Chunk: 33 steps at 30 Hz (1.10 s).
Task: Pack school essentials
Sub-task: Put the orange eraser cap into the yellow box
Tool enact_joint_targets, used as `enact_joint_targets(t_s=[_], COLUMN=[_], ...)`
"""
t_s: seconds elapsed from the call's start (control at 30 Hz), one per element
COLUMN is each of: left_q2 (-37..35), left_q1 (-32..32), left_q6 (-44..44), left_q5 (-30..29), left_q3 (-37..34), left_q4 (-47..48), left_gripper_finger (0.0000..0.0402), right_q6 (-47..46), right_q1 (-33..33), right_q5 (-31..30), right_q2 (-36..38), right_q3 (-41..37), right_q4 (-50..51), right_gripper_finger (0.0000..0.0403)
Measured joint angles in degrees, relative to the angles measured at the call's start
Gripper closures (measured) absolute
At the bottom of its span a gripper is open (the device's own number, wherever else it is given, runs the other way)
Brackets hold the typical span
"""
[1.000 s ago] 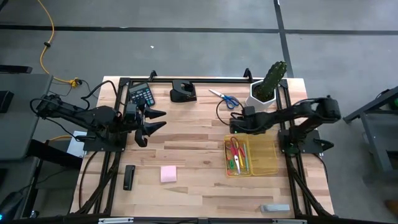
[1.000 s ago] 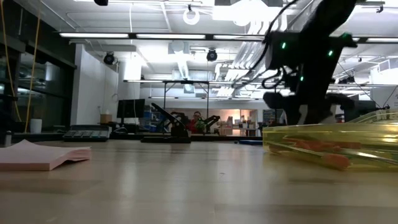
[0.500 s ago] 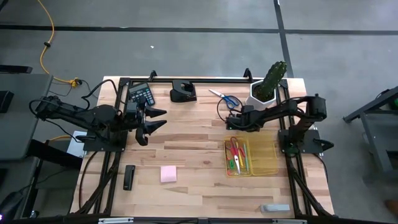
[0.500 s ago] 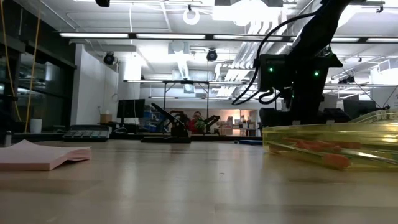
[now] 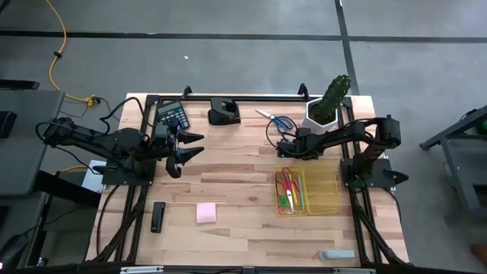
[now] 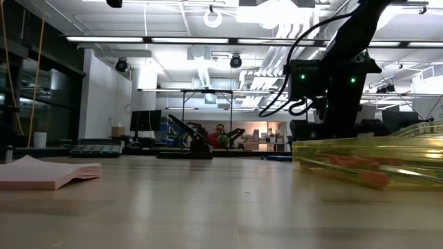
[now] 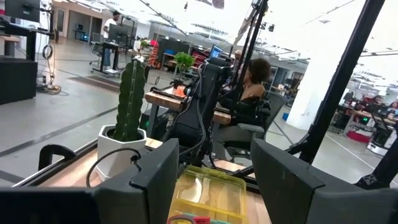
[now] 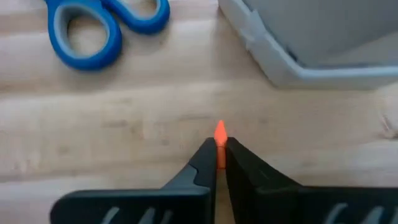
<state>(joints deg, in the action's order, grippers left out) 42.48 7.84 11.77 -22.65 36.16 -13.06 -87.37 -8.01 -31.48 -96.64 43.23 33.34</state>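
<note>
My right gripper (image 5: 284,148) stands low over the table between the blue-handled scissors (image 5: 278,122) and the clear yellow tray (image 5: 319,192), shut on a tiny orange-red bit (image 8: 219,138). The blue scissors (image 8: 93,28) lie flat on the wood just beyond it. Red-handled scissors (image 5: 287,181) and thin pens lie in the tray. A pink sticky pad (image 5: 205,212) lies flat near the front left. My left gripper (image 5: 187,148) hovers open at the left, holding nothing. My right gripper pinches the tiny orange-red bit between its two fingertips (image 8: 205,160). The bit's pointed end (image 8: 219,129) sticks out just past them. The fingers slant down at the table from the right. Whether the bit rests on the wood or is lifted clear, I cannot tell.
A cactus in a white pot (image 5: 327,103) stands at the far right, close behind my right gripper. A calculator (image 5: 173,116) and a black holder (image 5: 224,113) sit at the far edge. A black bar (image 5: 157,216) and a grey piece (image 5: 335,254) lie near the front.
My right gripper has gone down toward the table and a little toward its far left, nearer the blue scissors, and is still moving.
</note>
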Motion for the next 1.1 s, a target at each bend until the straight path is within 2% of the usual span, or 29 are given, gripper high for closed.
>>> enact_joint_targets(t_s=[0.13,0.33,0.4,0.57,0.7,0.87,1.1], left_q2=[-0.02,-0.02,-0.01,-0.02,-0.02,-0.02,-0.02], left_q1=[0.0,0.0,0.0,0.0,0.0,0.0,0.04], left_q6=[0.0,0.0,0.0,0.0,-0.01,0.0,0.11], left_q5=[0.0,0.0,-0.01,-0.02,-0.28,-0.31,-0.28], left_q3=[0.0,0.0,0.0,0.0,0.01,0.02,0.02], left_q4=[-0.02,-0.02,-0.01,1.56,2.56,2.99,3.02], left_gripper_finger=[0.0211,0.0211,0.0211,0.0211,0.0211,0.0211,0.0211], right_q6=[4.97,24.69,32.51,47.74,57.7,66.96,72.42], right_q1=[1.89,8.42,11.38,17.15,18.36,17.95,17.0], right_q5=[2.65,-0.83,-0.43,2.52,9.51,16.15,22.69], right_q2=[3.12,12.21,15.59,22.73,25.07,25.73,25.73], right_q3=[-0.27,-0.27,-0.3,-3.31,-6.01,-6.72,-6.72], right_q4=[0.42,-5.51,-11.04,-35.53,-53.15,-66.65,-78.16], right_gripper_finger=[0.0393,0.0399,0.04,0.0401,0.0402,0.0402,0.0402])
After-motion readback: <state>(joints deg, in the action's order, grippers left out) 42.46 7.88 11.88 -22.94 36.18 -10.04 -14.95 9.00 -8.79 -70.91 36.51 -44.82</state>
